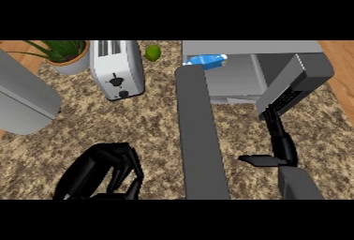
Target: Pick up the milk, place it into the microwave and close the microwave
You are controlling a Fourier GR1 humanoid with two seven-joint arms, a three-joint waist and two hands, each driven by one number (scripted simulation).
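Left hand (100, 173) rests low on my side of the speckled brown stone worktop (152, 126), fingers hanging relaxed, holding nothing.

Right hand (276, 157) I see reaching to the keypad at the right of the grey microwave's front, its black fingers straight, thumb sticking out sideways, nothing between them. Between the two hands a long grey panel (200, 136) runs from the lower edge up to the grey microwave (242, 65). The blue and white milk carton (205, 61) lies inside the microwave's cavity, at its left front corner, just past the top of that panel. Further left I see a silver toaster (116, 70), a green lime (153, 52) beside it, and a potted green plant (66, 54) at the far corner.
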